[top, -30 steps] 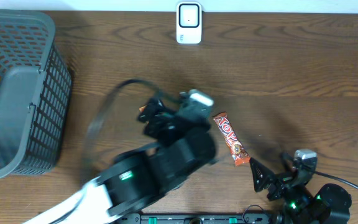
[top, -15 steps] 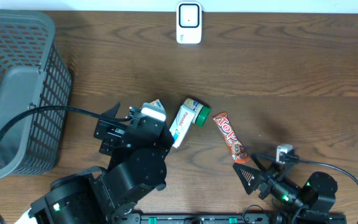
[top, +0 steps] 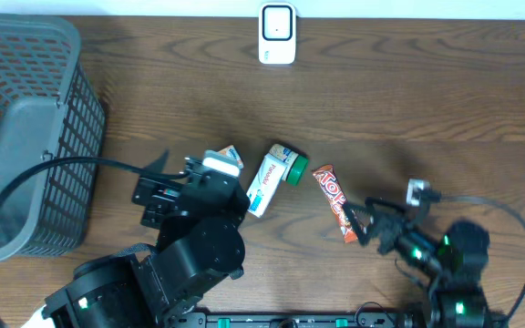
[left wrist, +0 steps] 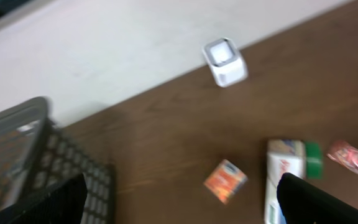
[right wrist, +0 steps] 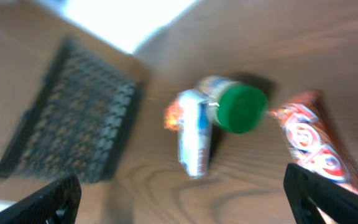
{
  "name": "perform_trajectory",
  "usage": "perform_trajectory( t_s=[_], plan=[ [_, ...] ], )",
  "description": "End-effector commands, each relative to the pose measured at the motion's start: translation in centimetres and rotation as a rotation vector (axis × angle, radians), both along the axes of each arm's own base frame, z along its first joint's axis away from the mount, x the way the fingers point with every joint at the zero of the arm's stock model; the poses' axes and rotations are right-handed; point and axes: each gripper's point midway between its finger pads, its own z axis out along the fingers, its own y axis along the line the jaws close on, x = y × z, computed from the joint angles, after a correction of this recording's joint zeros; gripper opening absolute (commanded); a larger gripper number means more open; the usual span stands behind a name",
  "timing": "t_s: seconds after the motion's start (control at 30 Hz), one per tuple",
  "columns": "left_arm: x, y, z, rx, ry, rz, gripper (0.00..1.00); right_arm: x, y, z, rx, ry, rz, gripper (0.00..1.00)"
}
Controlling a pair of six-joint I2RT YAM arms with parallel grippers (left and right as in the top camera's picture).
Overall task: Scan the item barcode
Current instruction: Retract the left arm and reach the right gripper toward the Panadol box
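Overhead, you are keeping both tools spread and empty: the left tool is hovering near the basket, while the right tool is facing the candy bar. It is lying flat on the table, well apart from the scanner. You are probably lining up a pickup.

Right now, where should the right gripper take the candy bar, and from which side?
Probably at its middle, across the narrow width, from above. The candy bar lies flat on the table, long and slim, diagonal, so the jaws of the right gripper should turn across its length. Both long edges are free; the green cap lies apart.
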Motion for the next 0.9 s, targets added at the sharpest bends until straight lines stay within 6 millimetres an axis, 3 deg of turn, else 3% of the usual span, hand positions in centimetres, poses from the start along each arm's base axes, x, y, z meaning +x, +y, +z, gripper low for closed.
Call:
perform_trajectory(
  t_s=[0.0, 0.07, 0.2, 0.5, 0.7, 0.87],
  plan=[
    [0.3, 3.2, 2.1, -0.026, -0.113, 0.17, 0.98, 3.8, -1.7, 1.0, -0.14, 0.035, -0.08, 0.99],
    [0.2, 3.7, 2.4, -0.038, -0.127, 0.181, 0.98, 5.1, -1.4, 1.6, -0.208, 0.064, -0.031, 0.99],
    [-0.4, 4.9, 3.1, -0.073, -0.143, 0.186, 0.98, 5.7, 1.7, 2.2, -0.277, 0.081, 0.123, 0.99],
    [-2.3, 9.9, 4.3, -0.239, -0.211, 0.294, 0.98, 2.0, 8.9, 1.0, -0.369, 0.036, 0.342, 0.99],
    [-3.1, 11.3, 3.6, -0.202, -0.188, 0.282, 0.98, 0.8, 13.1, -0.8, -0.264, 0.01, 0.456, 0.99],
    [-3.3, 11.4, 2.8, -0.158, -0.159, 0.264, 0.98, 1.0, 13.6, -4.8, -0.275, 0.075, 0.446, 0.98]
  ],
)
